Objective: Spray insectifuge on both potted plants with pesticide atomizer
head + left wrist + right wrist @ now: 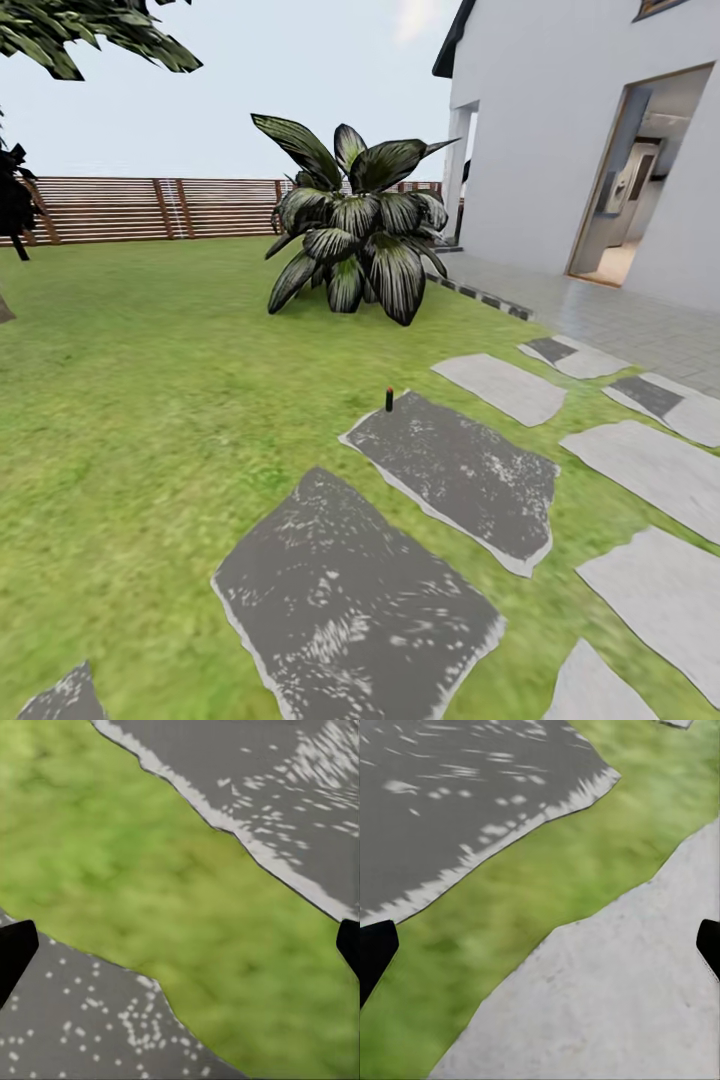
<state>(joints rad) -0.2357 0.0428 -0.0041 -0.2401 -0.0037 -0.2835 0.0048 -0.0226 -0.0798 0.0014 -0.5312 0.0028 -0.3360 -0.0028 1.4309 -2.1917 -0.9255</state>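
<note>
The left gripper (180,949) stands wide open in the left wrist view, its two black fingertips (15,949) at opposite edges of the picture with nothing between them; beneath it lies a strip of green lawn (150,885) running between two dark grey stepping stones flecked with white (285,787). The right gripper (540,949) is spread just as wide and holds nothing; under it a band of grass separates a dark grey speckled stone (442,802) from a pale grey smooth stone (607,997).

In the head view, the garden's lawn (140,400) stretches to a brown slatted wooden fence (150,208). A large leafy plant with long striped dark leaves (355,235) grows near the white house wall (560,120), beside an open doorway (635,180). A small dark upright object with a reddish top (389,398) stands at the far edge of one dark stepping stone (460,475); it is too small to identify.
</note>
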